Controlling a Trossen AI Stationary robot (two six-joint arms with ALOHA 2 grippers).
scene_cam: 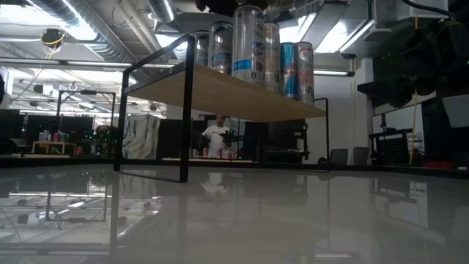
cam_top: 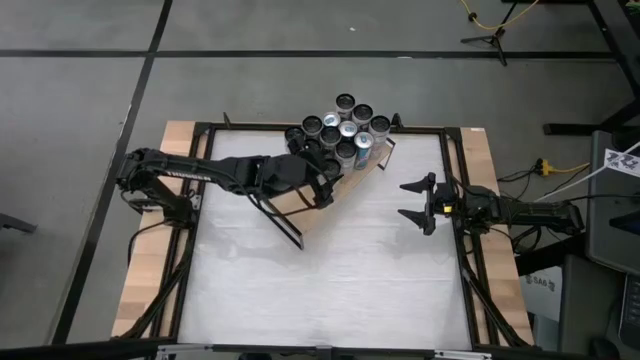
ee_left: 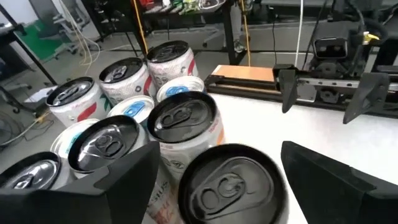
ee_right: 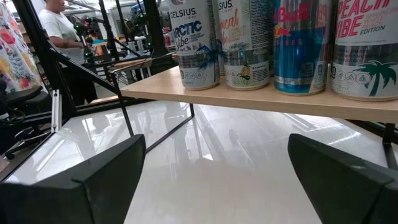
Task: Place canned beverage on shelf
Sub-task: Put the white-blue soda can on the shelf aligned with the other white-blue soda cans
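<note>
A: State the position of the can.

B: The dark-topped can [ee_left: 230, 186] stands upright on the shelf [cam_top: 315, 205] at the edge of the can cluster [cam_top: 345, 125], between the left gripper [cam_top: 312, 165] fingers, which straddle it widely; contact cannot be confirmed.

A: Handling properties?

B: Likely rigid, smooth, slippery; thin walls dent. Grasp mid-body.

A: Right gripper [cam_top: 418, 203]?

B: Fully open, empty, waiting over the white table [cam_top: 330, 290].

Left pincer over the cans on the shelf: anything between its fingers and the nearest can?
Nothing visible. The left pincer straddles the nearest can, fingers open on either side. Other cans crowd just beyond on the shelf.
</note>
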